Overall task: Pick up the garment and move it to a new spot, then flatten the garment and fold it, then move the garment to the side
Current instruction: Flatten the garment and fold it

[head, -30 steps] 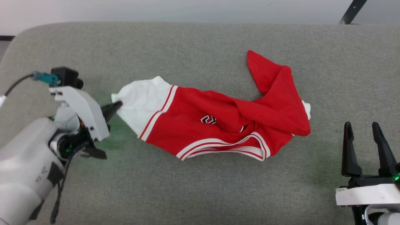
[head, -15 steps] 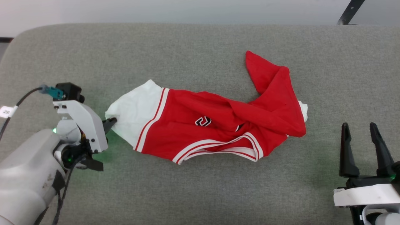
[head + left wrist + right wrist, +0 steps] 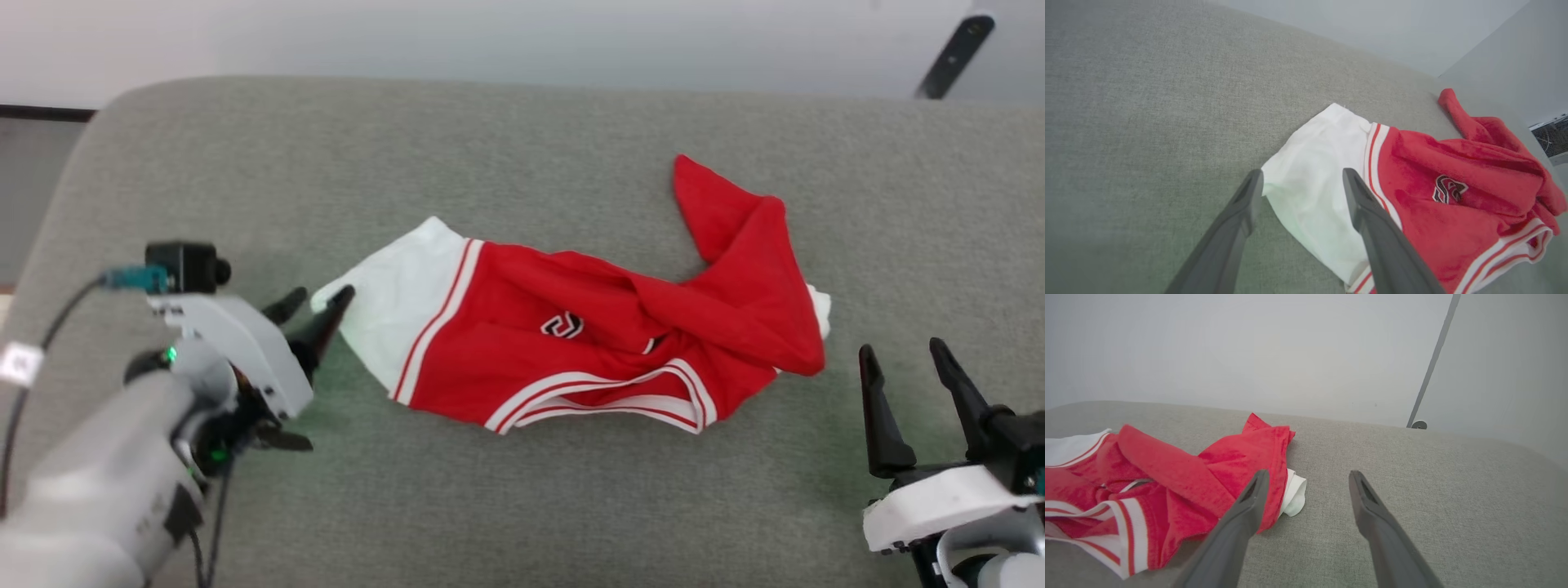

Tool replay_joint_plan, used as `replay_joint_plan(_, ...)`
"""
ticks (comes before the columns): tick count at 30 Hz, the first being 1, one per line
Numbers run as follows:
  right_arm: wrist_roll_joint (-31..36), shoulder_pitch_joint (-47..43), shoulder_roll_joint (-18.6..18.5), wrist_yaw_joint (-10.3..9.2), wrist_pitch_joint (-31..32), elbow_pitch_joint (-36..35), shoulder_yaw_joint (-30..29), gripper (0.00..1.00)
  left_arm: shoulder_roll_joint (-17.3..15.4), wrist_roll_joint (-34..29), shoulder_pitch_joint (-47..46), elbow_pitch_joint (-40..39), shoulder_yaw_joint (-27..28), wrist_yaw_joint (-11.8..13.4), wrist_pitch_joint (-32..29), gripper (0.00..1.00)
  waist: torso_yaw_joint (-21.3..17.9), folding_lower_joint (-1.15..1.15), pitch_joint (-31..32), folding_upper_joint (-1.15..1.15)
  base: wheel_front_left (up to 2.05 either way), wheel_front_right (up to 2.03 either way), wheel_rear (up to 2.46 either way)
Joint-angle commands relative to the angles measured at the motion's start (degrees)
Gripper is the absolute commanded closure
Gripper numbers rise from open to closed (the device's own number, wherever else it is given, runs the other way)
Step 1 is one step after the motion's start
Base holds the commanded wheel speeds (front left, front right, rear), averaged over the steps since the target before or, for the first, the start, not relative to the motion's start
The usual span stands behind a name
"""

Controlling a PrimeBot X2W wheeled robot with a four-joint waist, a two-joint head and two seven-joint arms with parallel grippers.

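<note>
Garment (image 3: 588, 359) lies twisted, unflattened on grey cushion (image 3: 522, 163) | left gripper (image 3: 322, 291) spread, empty, at its white end | right gripper (image 3: 901, 347) spread, empty, nearby | judged left: flatten, fold, side move

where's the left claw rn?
Head view, left side: the left claw is open, right at the white sleeve end of the garment, low over the grey cushion.
</note>
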State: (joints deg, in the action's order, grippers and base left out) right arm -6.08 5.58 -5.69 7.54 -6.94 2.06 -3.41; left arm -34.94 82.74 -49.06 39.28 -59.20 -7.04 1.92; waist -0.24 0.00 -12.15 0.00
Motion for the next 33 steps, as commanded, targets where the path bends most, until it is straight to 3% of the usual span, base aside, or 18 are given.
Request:
replay_joint_plan(1,-0.44,0.36,-0.84,-0.09,1.51,0.01,0.55,0.0,-0.17,-0.35,1.87,-0.9,0.19,0.4,1.61,0.0,1.39,0.0,1.07,0.0,0.0,0.0,0.0)
replay_joint_plan(4,-1.22,1.26,-3.19,-0.09,6.15,0.23,1.94,0.0,-0.09,-1.58,4.93,-4.45,0.33,1.74,6.55,0.0,2.87,0.0,1.63,0.0,0.0,0.0,0.0)
replay_joint_plan(9,-4.28,3.61,-8.23,-0.09,14.05,0.47,4.25,0.0,0.5,-4.39,9.72,-10.94,0.7,6.06,12.06,0.0,5.81,0.0,2.1,0.0,0.0,0.0,0.0)
replay_joint_plan(14,-8.94,6.1,-13.77,-0.09,23.31,1.36,6.02,0.0,1.39,-8.2,14.81,-17.94,4.0,10.77,13.27,0.0,8.81,0.0,2.38,0.0,0.0,0.0,0.0)
replay_joint_plan(21,-15.9,8.76,-20.59,-0.09,36.5,2.7,6.52,0.0,3.63,-17.73,22.59,-26.44,10.98,15.48,13.24,0.0,12.18,0.0,2.38,0.0,0.0,0.0,0.0)
replay_joint_plan(28,-23.12,11.41,-24.42,-0.09,49.66,4.57,3.21,0.0,6.16,-27.58,29.22,-31.78,16.17,18.08,13.24,0.0,14.14,0.0,1.96,0.0,0.0,0.0,0.0)
replay_joint_plan(33,-25.74,12.85,-24.52,-0.09,56.22,7.41,-0.29,0.0,8.24,-33.34,32.23,-33.92,18.04,18.07,13.25,0.0,15.08,0.0,1.45,0.0,0.0,0.0,0.0)
